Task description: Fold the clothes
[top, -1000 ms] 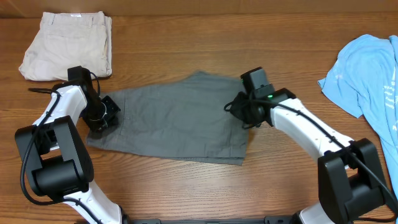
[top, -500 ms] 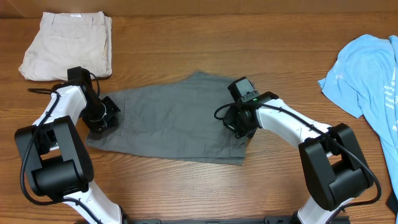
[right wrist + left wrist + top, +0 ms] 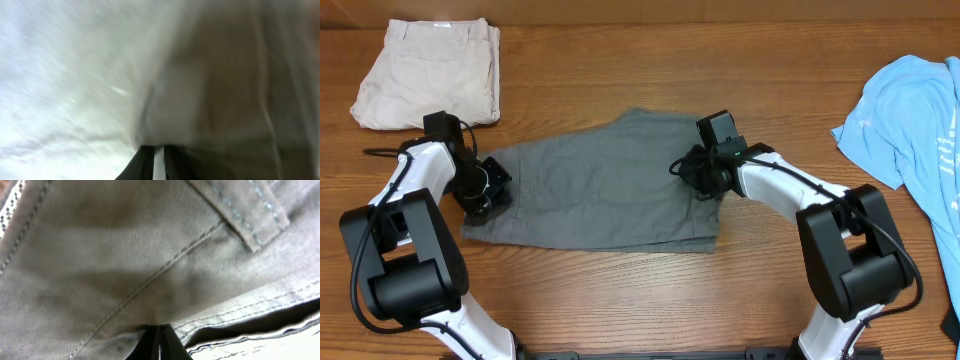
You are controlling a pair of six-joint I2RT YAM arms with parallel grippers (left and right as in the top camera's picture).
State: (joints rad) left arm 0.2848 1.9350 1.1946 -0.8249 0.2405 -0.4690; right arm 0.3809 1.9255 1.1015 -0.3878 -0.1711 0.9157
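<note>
Overhead hides the fingertips; wrist views show left tool (image 3: pixel 158 336) pinching the grey shorts (image 3: pixel 600 190), right tool on them but not yet pinching.

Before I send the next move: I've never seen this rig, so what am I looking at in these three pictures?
Two white robot arms, each ending in a two-finger gripper. The wide picture comes from a camera above the wooden table; the close-ups come from a camera on each wrist. On the table lie grey shorts in the middle, folded beige shorts at far left, a light-blue T-shirt at right. The left gripper pinches the grey shorts' left end, the right gripper touches their right end, not yet pinching it; the right close-up is blurred.
</note>
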